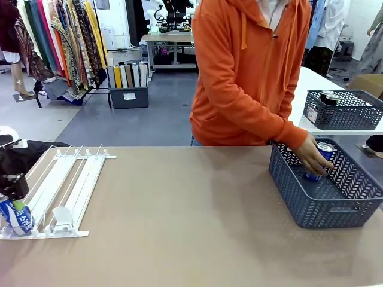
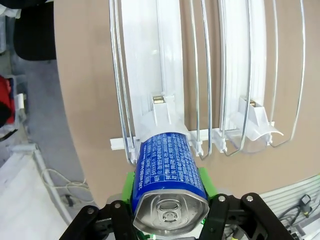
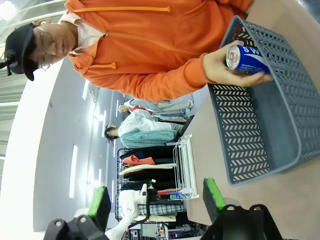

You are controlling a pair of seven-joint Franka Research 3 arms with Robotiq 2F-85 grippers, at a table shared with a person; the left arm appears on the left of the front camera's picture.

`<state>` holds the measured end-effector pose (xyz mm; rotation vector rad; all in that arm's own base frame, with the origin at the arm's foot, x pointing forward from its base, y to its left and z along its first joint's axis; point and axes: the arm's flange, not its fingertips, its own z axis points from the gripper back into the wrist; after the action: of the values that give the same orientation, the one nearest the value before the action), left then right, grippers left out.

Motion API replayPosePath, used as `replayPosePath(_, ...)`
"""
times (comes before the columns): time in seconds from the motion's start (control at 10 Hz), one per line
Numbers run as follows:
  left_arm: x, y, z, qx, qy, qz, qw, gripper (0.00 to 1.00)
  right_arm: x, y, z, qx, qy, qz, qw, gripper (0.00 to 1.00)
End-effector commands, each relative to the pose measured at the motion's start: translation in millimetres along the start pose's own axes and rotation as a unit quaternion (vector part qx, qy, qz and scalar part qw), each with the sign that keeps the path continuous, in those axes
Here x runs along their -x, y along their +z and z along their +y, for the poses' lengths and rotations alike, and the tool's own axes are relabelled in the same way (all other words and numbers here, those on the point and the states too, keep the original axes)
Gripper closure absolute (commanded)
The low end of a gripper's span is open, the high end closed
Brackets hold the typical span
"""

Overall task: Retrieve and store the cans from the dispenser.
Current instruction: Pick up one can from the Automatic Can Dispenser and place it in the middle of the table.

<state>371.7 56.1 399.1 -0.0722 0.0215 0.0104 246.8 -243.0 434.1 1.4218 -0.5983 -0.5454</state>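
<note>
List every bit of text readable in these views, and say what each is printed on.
"SW": large white letters on the person's can, the rest hidden.
Too small to read: dense white print on the gripped can in the left tool.
Blurred: white label on the far basket.

Dispenser (image 1: 66, 185) left, basket (image 1: 323, 209) right, one can (image 1: 325, 150) inside basket

Bright, even light (wrist views warped).
</note>
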Motion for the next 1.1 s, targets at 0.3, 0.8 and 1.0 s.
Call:
replayPosePath(0.3, 18, 58, 5, -0.014, 0.029, -0.066, 0.997, 1.0, -2, 0, 3, -0.006, 0.005, 0.0, 1.0, 0.0)
replayPosePath(0.8, 81, 153, -25, 0.007, -0.01, -0.149, 0.989, 1.0, -2, 0, 3, -0.006, 0.005, 0.0, 1.0, 0.0)
replayPosePath(1.0, 96, 160, -21, 0.056, -0.02, -0.171, 0.984, 1.0, -2, 0, 3, -0.006, 0.005, 0.0, 1.0, 0.0)
